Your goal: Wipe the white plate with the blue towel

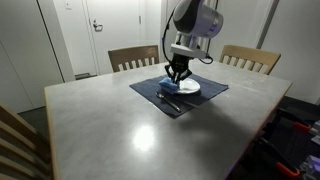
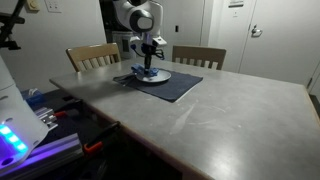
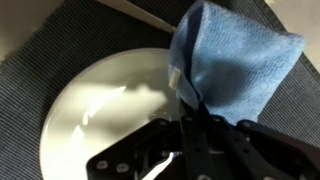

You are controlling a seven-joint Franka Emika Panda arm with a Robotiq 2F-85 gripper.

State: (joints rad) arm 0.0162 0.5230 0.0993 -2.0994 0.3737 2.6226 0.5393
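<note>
Tool (image 3: 192, 112): clamping together on the blue towel (image 3: 238, 58), which is bunching up just beyond its tips.
Plate: white plate (image 3: 105, 115) is sitting right beneath the tool, on a dark mat (image 3: 50, 40) on the bench (image 1: 100, 125).
Progress: guessing wiping is only starting; towel is reaching the rim, most of the surface is waiting.

The white plate (image 3: 100, 115) looks glossy and smooth; the blue towel (image 3: 240, 65) is soft matt cloth; the dark placemat (image 3: 50, 50) is coarsely woven.
</note>
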